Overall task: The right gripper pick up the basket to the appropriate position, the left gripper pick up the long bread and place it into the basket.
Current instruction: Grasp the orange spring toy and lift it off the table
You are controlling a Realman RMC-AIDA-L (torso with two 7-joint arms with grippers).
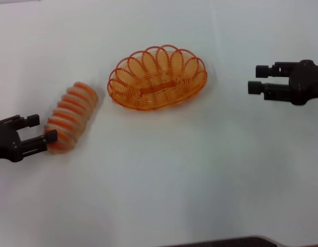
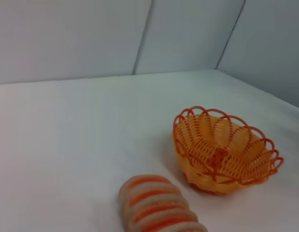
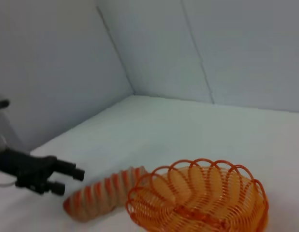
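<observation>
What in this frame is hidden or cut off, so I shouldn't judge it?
- Long bread: left wrist view's edge cuts off its near end.
- Long bread's far end: right wrist view, hidden behind the basket.
- Left gripper: head view can't settle whether it touches the bread.
- Right gripper: its arm runs off the head view's edge.

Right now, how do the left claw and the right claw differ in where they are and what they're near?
The left claw sits at the near end of the long bread, one finger against the loaf; the right claw hangs well clear of the basket, touching nothing. The left claw points across and inward toward the bread; the right claw points straight across at the basket. Both are black, two-fingered, open and holding nothing.
</observation>
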